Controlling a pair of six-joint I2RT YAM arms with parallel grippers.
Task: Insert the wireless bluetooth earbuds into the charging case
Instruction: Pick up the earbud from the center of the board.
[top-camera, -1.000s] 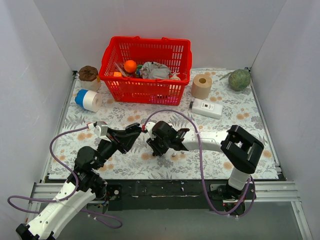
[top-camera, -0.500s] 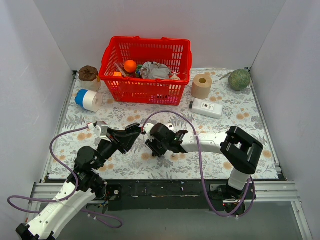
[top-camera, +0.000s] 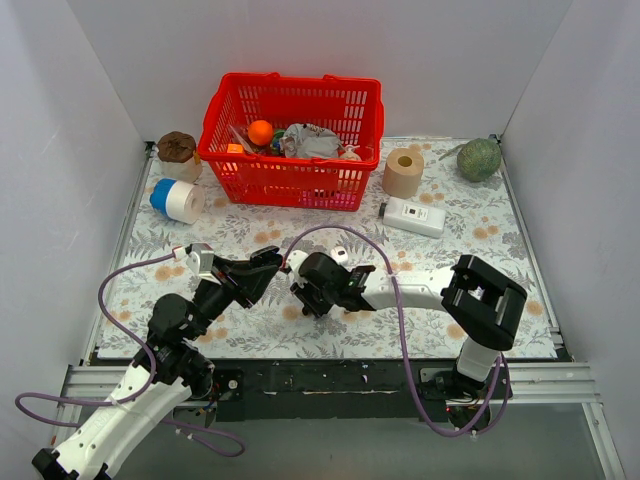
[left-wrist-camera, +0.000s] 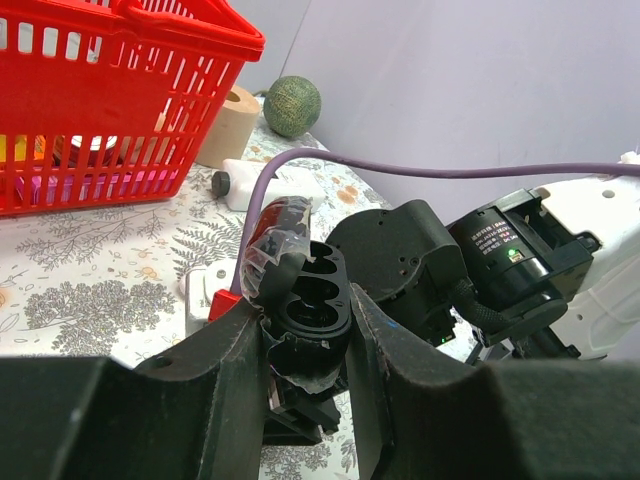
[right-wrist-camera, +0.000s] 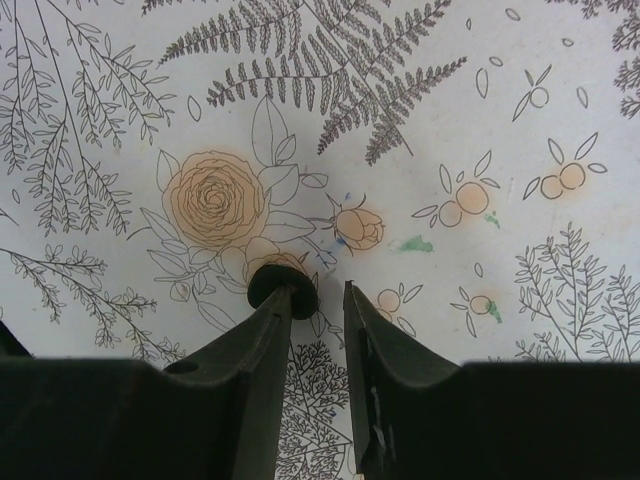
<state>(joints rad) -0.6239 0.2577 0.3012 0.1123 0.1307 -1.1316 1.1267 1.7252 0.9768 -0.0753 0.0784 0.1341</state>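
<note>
**Black bud (right-wrist-camera: 282, 285) off-centre at right claw (right-wrist-camera: 316, 298)**

Over the floral cloth (right-wrist-camera: 480, 120) the right claw has slid left, jaws narrow, nothing between. The left claw (left-wrist-camera: 308, 318), just beside it, clamps the open case (left-wrist-camera: 312, 288), sockets empty. The bud lies against one fingertip, outside the gap: the grab looks not yet lined up.

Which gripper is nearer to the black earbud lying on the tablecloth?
Right. The right gripper hangs directly above the black earbud, which sits at one jaw's tip. The left gripper is off to the side, jaws shut on the open charging case.
</note>
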